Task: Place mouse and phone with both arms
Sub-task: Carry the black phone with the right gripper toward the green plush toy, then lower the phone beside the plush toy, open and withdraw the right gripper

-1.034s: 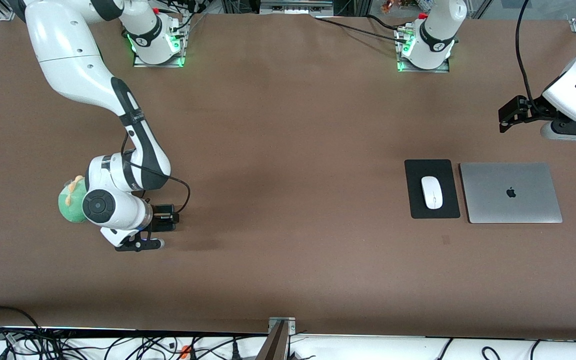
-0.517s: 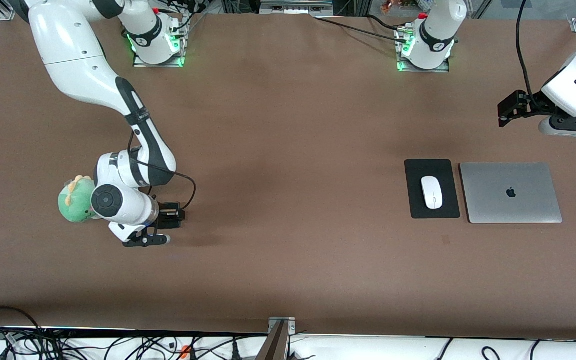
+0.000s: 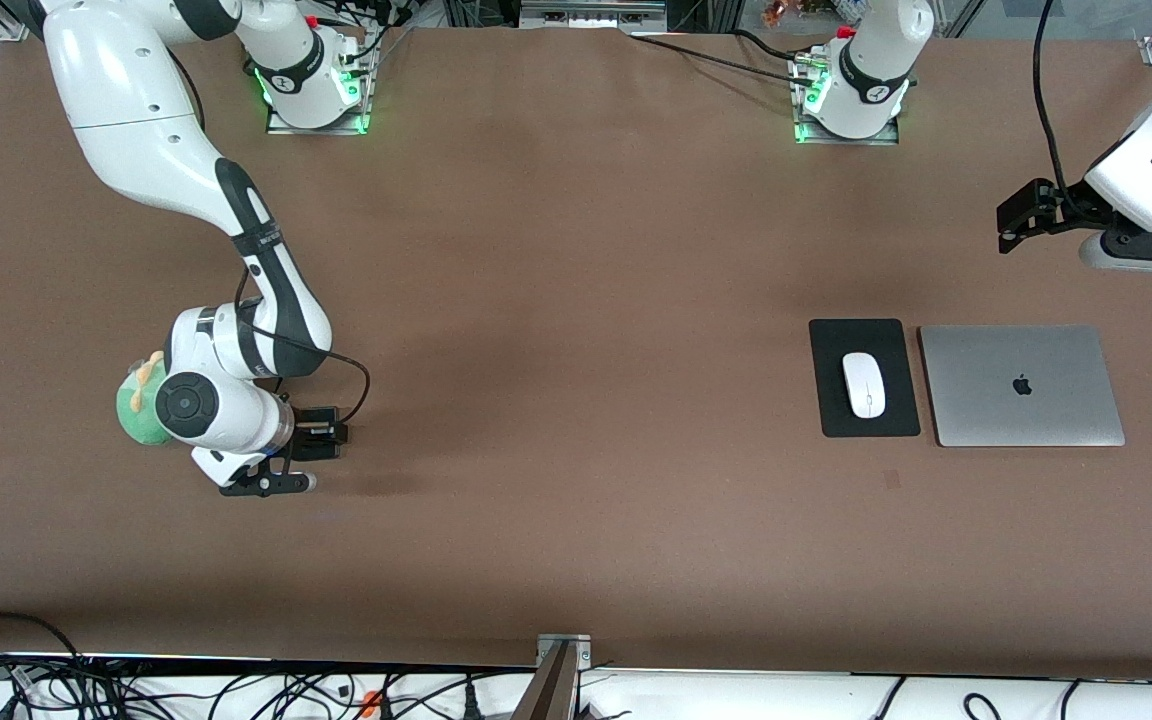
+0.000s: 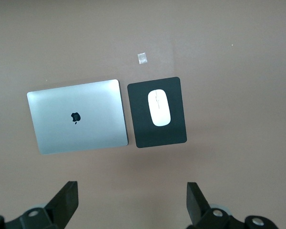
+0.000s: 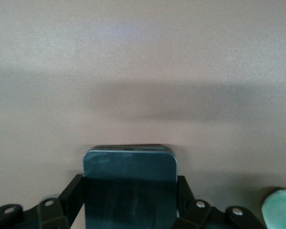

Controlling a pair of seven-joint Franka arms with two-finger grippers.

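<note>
The white mouse (image 3: 864, 384) lies on a black mouse pad (image 3: 836, 420) toward the left arm's end of the table, and it also shows in the left wrist view (image 4: 159, 108). The dark phone (image 5: 129, 186) is clamped between the fingers of my right gripper (image 5: 129, 195). In the front view that gripper (image 3: 266, 484) hangs low over the table at the right arm's end, and the phone is hidden under the hand. My left gripper (image 3: 1141, 250) is open and empty, high over bare table at the left arm's end (image 4: 132, 202).
A closed silver laptop (image 3: 1021, 385) lies beside the mouse pad. A green plush toy (image 3: 136, 405) sits right beside the right arm's wrist. A small tape mark (image 3: 892, 480) is on the table nearer to the front camera than the pad.
My right gripper with the phone shifted a little toward the table's middle, then back toward the plush toy. My left gripper drifted slightly away from the laptop.
</note>
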